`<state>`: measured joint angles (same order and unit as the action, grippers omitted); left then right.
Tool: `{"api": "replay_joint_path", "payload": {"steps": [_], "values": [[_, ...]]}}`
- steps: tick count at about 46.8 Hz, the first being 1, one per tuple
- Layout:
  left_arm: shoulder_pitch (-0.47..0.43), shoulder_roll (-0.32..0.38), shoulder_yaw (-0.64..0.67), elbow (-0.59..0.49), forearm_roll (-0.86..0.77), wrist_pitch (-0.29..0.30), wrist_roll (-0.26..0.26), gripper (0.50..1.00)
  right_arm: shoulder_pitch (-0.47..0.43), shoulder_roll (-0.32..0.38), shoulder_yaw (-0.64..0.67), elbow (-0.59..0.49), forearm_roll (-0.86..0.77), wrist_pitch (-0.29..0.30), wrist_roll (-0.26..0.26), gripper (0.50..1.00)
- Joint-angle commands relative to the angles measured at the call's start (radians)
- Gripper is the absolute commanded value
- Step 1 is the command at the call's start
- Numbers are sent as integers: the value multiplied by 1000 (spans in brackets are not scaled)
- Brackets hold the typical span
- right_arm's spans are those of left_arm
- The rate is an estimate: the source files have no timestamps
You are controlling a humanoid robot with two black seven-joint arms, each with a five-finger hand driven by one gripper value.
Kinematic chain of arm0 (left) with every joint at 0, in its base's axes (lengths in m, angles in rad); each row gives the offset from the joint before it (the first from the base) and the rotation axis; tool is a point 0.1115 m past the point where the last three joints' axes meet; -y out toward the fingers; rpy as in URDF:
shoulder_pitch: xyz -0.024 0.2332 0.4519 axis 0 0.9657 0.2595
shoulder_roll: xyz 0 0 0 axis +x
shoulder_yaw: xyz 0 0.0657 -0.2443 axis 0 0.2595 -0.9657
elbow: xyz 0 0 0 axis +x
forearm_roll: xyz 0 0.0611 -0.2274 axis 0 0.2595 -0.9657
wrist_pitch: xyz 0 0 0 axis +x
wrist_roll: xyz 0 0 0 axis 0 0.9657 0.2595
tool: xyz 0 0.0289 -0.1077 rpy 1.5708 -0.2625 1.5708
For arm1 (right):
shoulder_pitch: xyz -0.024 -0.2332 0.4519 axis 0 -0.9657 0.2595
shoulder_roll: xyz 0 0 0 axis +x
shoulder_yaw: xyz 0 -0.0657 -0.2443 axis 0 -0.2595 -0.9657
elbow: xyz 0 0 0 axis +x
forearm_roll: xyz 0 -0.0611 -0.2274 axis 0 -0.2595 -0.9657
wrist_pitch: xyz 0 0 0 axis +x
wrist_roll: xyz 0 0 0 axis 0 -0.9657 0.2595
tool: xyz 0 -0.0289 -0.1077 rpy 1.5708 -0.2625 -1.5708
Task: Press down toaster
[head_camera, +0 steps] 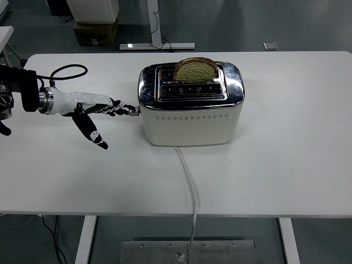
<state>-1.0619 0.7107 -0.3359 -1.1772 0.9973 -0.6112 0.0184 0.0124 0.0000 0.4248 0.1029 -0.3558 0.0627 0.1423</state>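
A cream and chrome toaster (pixel 191 104) stands in the middle of the white table (pixel 297 143). A slice of brown bread (pixel 194 69) sits partly sunk in its rear slot. Its lever (pixel 133 111) sticks out of the left end. My left hand (pixel 99 113) reaches in from the left with the fingers stretched out flat, the fingertips (pixel 122 109) resting on the lever. The thumb (pixel 91 132) points down toward the table. The hand holds nothing.
The toaster's white cord (pixel 190 181) runs from its front over the table's near edge. A black cable (pixel 66 70) loops behind my left wrist. A cardboard box (pixel 94 32) and a table leg stand on the floor beyond.
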Motion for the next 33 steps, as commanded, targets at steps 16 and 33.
{"api": "replay_joint_path", "payload": {"steps": [16, 33], "values": [[30, -31, 0, 34, 0, 0, 0, 1000, -2, 0, 0, 0, 1, 0, -1, 1000], [53, -53, 0, 57, 0, 0, 0, 1000, -2, 0, 0, 0, 1, 0, 0, 1000]]}}
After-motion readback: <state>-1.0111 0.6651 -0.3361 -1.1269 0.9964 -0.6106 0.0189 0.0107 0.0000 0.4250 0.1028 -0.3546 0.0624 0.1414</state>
